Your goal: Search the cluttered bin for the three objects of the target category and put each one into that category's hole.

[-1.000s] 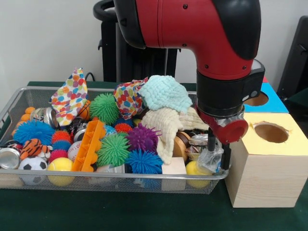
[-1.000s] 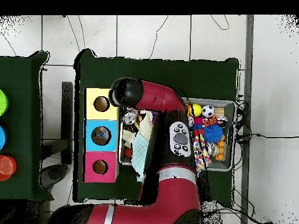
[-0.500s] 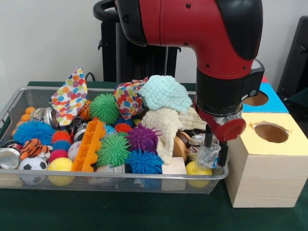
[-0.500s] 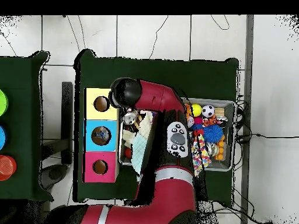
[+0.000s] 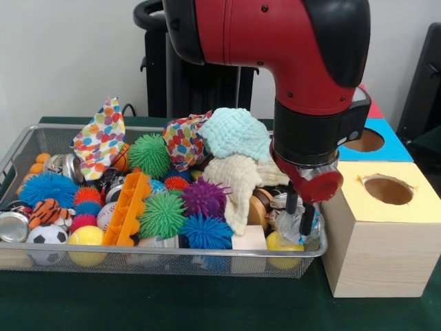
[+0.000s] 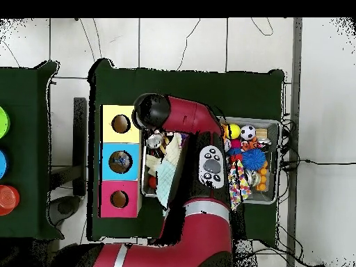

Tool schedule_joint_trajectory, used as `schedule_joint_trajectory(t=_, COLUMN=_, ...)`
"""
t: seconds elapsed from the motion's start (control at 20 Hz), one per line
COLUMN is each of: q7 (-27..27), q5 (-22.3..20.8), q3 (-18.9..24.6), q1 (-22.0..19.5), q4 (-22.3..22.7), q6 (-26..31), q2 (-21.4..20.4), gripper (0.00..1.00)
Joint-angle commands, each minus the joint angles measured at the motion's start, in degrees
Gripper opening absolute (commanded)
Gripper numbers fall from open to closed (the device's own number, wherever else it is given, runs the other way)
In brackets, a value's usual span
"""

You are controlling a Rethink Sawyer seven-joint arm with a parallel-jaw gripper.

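My gripper [image 5: 298, 210] hangs inside the right end of the wire mesh bin [image 5: 172, 254], just left of the wooden box with the yellow top and round hole [image 5: 388, 189]. Its two dark fingers [image 5: 291, 198] are open around a crumpled piece of clear plastic [image 5: 295, 226], which rests low among the clutter near a yellow ball [image 5: 275, 241] and a metal can [image 5: 284, 201]. In the overhead view the red arm [image 6: 188, 125] covers the gripper and the middle part of the bin [image 6: 272, 125].
The bin holds spiky balls [image 5: 162, 214], soft cloths [image 5: 234, 134], a spotted fabric bag [image 5: 100, 138], an orange plastic piece [image 5: 127, 209], cans and small balls. A blue-topped box [image 5: 365, 141] stands behind the yellow one; overhead, yellow [image 6: 120, 124], blue [image 6: 120, 161] and pink [image 6: 119, 199] boxes line up.
The gripper has shifted a little to the left, away from the yellow box and further over the bin. The clear plastic stayed in the bin.
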Motion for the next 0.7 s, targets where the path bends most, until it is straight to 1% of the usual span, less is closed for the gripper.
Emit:
schedule_joint_trajectory(t=0.05, q7=-0.4, q5=-3.7, q3=1.2, q1=-0.3, q4=4.6, q6=0.4, q2=6.4, gripper=0.00)
schedule_joint_trajectory(t=0.7, q7=-1.0, q5=-3.3, q3=1.4, q1=-0.6, q4=3.9, q6=1.1, q2=6.9, gripper=0.00)
